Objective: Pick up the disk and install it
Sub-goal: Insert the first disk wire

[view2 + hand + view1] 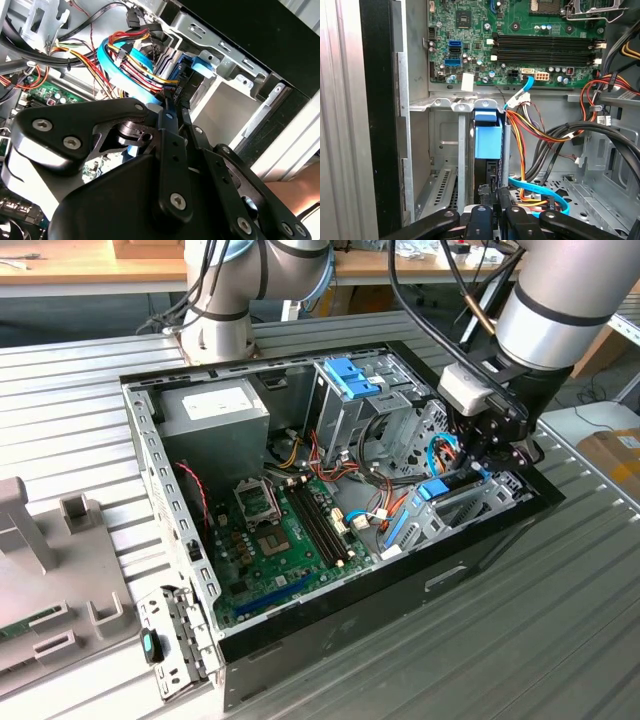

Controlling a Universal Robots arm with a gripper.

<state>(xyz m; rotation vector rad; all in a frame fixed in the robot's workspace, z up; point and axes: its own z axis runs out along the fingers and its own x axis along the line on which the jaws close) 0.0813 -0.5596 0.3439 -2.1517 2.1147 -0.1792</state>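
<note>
The disk (487, 142) is seen standing on edge in the drive bay at the corner of the open computer case (160, 455) toward the exterior view's right. It is gripped at its end by the narrowly closed tool (493, 197).

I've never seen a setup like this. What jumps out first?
An open computer case lies on a ribbed metal table, its green motherboard exposed. At the exterior view's right, the arm's black gripper reaches into the case, above the blue-railed disk standing in a metal bay, beside bundles of coloured wires.
</note>
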